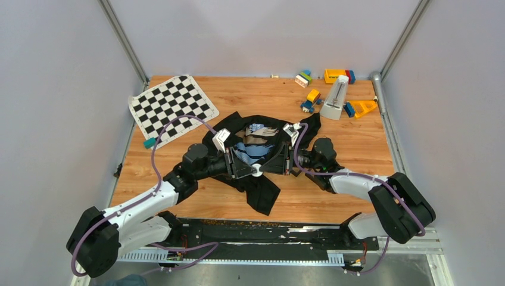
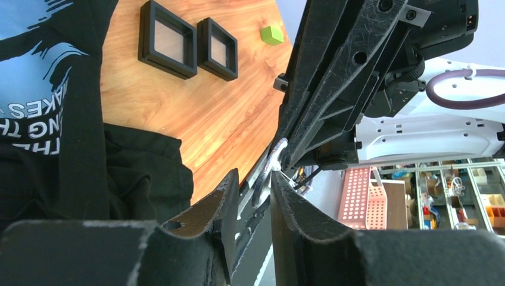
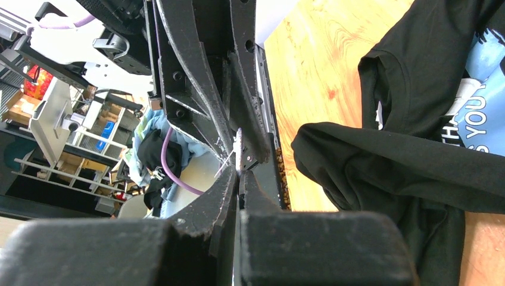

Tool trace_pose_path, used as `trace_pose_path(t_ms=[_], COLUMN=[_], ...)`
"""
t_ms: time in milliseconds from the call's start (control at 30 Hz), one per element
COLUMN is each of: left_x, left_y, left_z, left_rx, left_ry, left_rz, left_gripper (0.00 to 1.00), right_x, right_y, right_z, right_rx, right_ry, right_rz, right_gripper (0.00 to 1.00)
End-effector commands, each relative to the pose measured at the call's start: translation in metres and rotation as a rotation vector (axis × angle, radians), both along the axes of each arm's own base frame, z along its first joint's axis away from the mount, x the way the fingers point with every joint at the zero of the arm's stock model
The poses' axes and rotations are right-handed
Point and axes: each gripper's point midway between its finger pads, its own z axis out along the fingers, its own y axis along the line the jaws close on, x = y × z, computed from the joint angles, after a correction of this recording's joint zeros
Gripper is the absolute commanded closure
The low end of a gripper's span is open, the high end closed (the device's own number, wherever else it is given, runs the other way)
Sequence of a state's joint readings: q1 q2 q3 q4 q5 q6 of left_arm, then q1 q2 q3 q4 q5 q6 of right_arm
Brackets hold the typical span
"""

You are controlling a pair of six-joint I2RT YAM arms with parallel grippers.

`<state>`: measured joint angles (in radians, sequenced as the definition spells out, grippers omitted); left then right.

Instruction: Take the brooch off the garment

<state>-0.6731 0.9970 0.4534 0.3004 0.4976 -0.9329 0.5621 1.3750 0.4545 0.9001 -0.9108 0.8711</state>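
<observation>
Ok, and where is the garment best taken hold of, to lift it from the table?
Probably best: pinch the garment at its loose flap that points toward the near table edge, coming from that near side. The flap lies alone on bare wood, and its bunched cloth gives a pincer a thick fold to close on.

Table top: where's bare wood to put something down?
The table is bare between the chequered mat and the toys, right of the garment, and in front of it at the near edge. The middle is crowded.
</observation>
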Motion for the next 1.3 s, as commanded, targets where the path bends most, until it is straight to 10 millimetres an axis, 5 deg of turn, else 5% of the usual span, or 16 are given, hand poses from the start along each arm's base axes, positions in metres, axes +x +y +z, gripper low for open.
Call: trace_pose_path(t_ms=[0, 300, 433, 567, 1067, 1267], left_x=[0.005, 0.004, 0.005, 0.007, 0.012, 0.014], left_y=[0.002, 0.008, 0.004, -0.002, -0.001, -0.001], left_z=[0.017, 0.026, 0.026, 0.024, 0.012, 0.01], left_rx=[-0.023, -0.079, -0.081, -0.068, 0.004, 0.033], left_ry=[-0.049, -0.056, -0.049, -0.041, -0.035, -0.034], left_rz=[0.033, 0.082, 0.064, 0.034, 0.044, 0.046], left_gripper=[0.65, 0.67, 0.5, 0.43, 0.63, 0.56], right_x=[-0.001, -0.002, -0.002, -0.001, -0.002, -0.002], right_y=[0.001, 0.001, 0.001, 0.001, 0.001, 0.002], right_z=[0.009, 0.009, 0.008, 0.008, 0.008, 0.008], right_rx=[0.025, 0.023, 0.023, 0.023, 0.023, 0.02], right_ry=[-0.05, -0.051, -0.05, -0.047, -0.048, -0.05], right_rz=[0.001, 0.005, 0.007, 0.007, 0.009, 0.012], right_gripper=[1.0, 1.0, 1.0, 1.0, 1.0, 1.0])
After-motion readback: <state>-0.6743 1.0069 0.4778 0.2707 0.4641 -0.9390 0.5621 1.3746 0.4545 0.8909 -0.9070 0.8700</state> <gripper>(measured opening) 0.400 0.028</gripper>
